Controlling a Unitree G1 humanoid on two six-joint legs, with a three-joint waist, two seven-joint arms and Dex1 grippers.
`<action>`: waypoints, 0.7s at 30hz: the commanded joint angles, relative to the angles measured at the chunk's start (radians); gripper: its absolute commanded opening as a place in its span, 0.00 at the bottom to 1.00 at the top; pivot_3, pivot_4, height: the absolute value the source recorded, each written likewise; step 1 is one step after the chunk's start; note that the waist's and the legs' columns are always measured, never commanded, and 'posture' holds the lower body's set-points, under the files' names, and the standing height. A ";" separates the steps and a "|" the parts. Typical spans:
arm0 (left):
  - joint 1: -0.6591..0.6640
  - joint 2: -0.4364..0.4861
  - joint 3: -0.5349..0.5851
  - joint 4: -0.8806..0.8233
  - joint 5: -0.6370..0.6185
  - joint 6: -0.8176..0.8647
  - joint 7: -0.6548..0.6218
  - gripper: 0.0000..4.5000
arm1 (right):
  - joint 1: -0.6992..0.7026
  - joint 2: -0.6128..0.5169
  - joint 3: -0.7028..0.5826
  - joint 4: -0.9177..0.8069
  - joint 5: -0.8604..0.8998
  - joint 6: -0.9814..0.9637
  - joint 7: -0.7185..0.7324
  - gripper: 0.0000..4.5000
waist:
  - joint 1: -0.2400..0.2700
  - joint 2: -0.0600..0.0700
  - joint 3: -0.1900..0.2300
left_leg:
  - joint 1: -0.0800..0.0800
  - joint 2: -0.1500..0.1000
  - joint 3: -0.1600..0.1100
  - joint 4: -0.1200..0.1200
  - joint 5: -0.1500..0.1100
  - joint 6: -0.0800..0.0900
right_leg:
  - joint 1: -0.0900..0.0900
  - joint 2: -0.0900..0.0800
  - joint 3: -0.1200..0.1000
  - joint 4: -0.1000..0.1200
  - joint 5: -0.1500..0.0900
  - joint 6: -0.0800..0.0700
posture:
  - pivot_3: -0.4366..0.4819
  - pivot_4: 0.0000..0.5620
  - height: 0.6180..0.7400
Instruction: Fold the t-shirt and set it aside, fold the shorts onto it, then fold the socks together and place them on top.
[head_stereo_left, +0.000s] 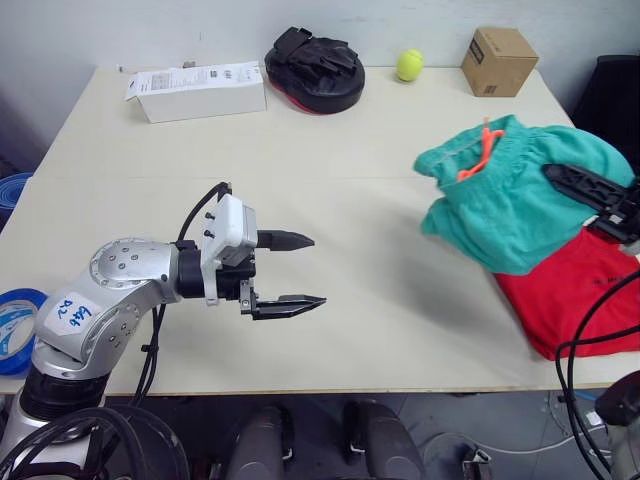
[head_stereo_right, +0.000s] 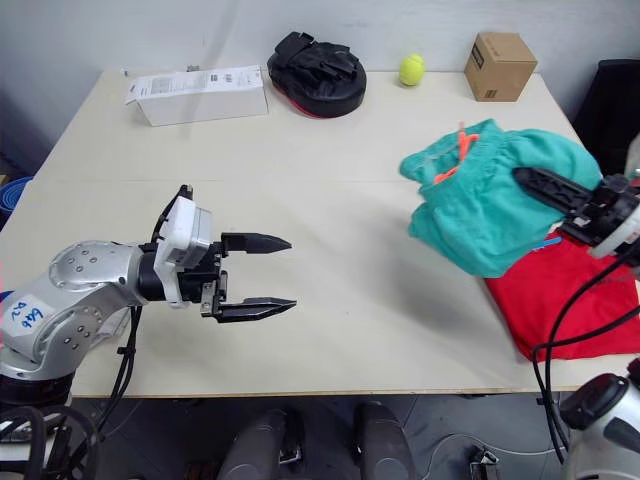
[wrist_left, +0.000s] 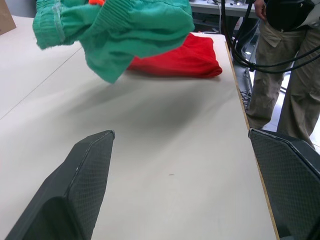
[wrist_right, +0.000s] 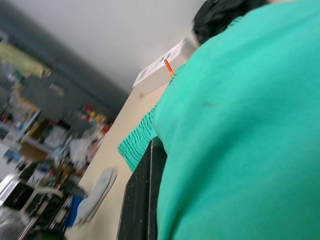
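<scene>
head views: left gripper hovers over the bare near-left part of the table, fingers spread apart with nothing between them, pointing toward the robot's right. the shorts are bunched up at the right side of the table, lifted, with an orange drawstring showing at the waistband. they overlap the far edge of the t-shirt, which lies flat and folded at the near-right corner of the table. right gripper sits at the right edge against the shorts, one black finger lying across the teal fabric; looks clamped on the shorts (the second finger is hidden by cloth). along the far edge of the table: a white flat box, a black padded mitt, a yellow-green tennis ball, a small cardboard box. blue tape rolls off the table on the robot's left.

left wrist view: both fingers stand wide apart, bare tabletop between them. ahead, the shorts hang just above the table with the t-shirt behind and under them, near the table edge. a person in khaki trousers stands beside the table, black cables hanging in front.

right wrist view: teal fabric of the shorts drapes right over the camera, gathered waistband visible, one black finger pressed against the cloth. past it the table edge, the white flat box and a cluttered room behind.
</scene>
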 joint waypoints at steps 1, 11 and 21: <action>-0.017 -0.004 0.001 -0.005 0.001 -0.021 -0.009 1.00 | 0.086 -0.046 -0.054 -0.008 -0.047 -0.109 0.012 0.01 | 0.000 0.000 0.000 | 0.000 0.000 0.000 0.000 0.000 0.000 | 0.000 0.000 0.000 0.000 0.000 0.000 | 0.48 0.27 1.00; -0.025 -0.004 0.002 -0.008 -0.003 -0.016 -0.011 1.00 | 0.299 -0.091 -0.162 0.058 -0.105 -0.270 0.043 0.01 | 0.001 0.001 0.001 | 0.000 0.000 0.001 0.000 0.001 0.000 | 0.000 0.001 0.001 -0.001 0.001 0.002 | 0.48 0.27 1.00; -0.035 -0.007 -0.009 0.013 0.008 -0.027 -0.026 1.00 | 0.567 -0.092 -0.026 0.172 -0.293 -0.410 0.107 0.06 | -0.001 0.001 0.001 | 0.002 0.000 0.001 0.000 0.001 0.000 | 0.002 0.002 0.003 -0.002 0.002 0.003 | 0.48 0.27 1.00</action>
